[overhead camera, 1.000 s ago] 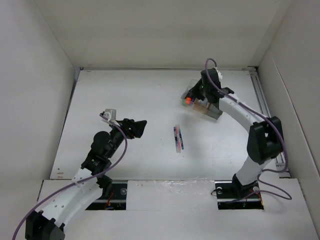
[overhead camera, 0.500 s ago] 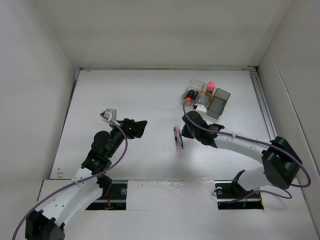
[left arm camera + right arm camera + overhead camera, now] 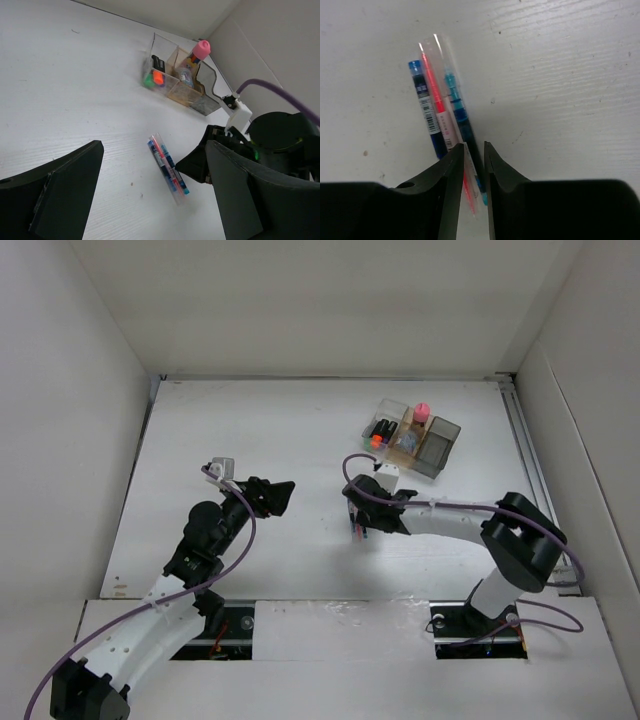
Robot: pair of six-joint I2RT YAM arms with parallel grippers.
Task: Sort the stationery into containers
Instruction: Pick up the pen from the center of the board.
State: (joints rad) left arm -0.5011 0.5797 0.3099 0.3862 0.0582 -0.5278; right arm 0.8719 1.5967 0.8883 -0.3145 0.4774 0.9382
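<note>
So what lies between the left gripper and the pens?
Nothing; only bare white table separates the left gripper from the pens, as the top and left wrist views both show.

three pens [image 3: 436, 97], three joined boxes [image 3: 437, 448], one pink-capped bottle [image 3: 422, 410]

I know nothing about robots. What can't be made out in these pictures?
- Right wrist view: the near end of the dark blue pen is hidden behind the black fingers of the right gripper; whether a pen is pinched is unclear.
- Top view: that gripper covers most of the pens.
- Top and left wrist views: what, if anything, lies in the dark smoky grey box; too small and dim.
</note>
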